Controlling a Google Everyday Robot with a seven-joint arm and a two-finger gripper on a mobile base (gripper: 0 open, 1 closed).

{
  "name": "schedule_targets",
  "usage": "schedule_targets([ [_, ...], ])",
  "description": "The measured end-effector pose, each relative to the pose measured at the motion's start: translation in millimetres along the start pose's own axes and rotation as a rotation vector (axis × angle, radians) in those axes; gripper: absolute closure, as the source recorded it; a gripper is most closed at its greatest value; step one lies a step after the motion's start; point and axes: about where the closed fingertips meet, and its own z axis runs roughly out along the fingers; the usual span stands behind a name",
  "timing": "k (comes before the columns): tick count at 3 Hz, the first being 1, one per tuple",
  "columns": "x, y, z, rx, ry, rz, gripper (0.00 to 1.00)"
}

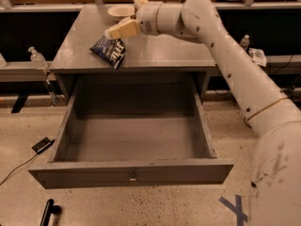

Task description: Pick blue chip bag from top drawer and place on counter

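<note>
The blue chip bag [111, 51] lies on the counter [160, 51], near its front left edge, with its white lettering facing up. My gripper [113, 32] hovers just above the bag's far end, reaching in from the right, and the bag's weight rests on the counter. The top drawer [131, 171] is pulled fully out below the counter, and its inside shows nothing in it.
A white bowl [118, 11] sits at the back of the counter behind my gripper. A pump bottle [37, 58] stands at the left and another bottle [244, 41] at the right. A black device with a cable [42, 145] and blue tape [235, 209] lie on the floor.
</note>
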Motion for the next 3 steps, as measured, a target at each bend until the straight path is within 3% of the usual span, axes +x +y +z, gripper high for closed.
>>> schedule_targets([
  [2, -67, 7, -31, 0.010, -0.137, -0.121, 0.00],
  [3, -71, 8, -31, 0.009, -0.145, -0.134, 0.00],
])
